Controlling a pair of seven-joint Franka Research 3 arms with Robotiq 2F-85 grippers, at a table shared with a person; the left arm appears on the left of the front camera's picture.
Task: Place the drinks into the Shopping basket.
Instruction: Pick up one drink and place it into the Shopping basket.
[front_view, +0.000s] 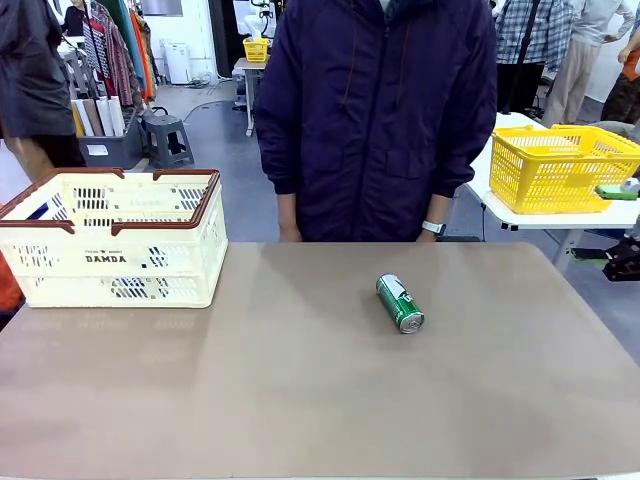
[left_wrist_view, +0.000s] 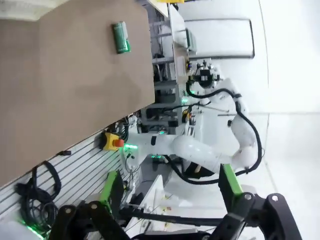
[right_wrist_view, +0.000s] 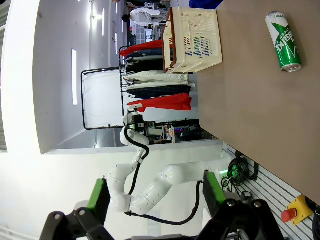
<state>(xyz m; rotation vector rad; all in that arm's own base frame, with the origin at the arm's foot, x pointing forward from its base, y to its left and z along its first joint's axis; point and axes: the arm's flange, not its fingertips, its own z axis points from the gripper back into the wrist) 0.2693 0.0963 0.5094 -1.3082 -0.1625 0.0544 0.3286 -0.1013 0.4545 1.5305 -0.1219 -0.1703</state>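
One green drink can (front_view: 400, 303) lies on its side on the brown table, right of the middle, with its silver end toward me. It also appears in the left wrist view as the can (left_wrist_view: 120, 37) and in the right wrist view as the can (right_wrist_view: 284, 42). The cream Shopping basket (front_view: 110, 240) with a brown-red rim stands at the table's far left; blue shapes show through the slots of the basket (right_wrist_view: 192, 39). My left gripper (left_wrist_view: 170, 200) and right gripper (right_wrist_view: 155, 200) are both open, hold nothing, and hang far from the can, off the table.
A person in a dark jacket (front_view: 375, 120) stands at the far edge, arms down. A yellow mesh basket (front_view: 560, 165) sits on a separate white table at the right. Bare tabletop (front_view: 300, 380) stretches between basket, can and the near edge.
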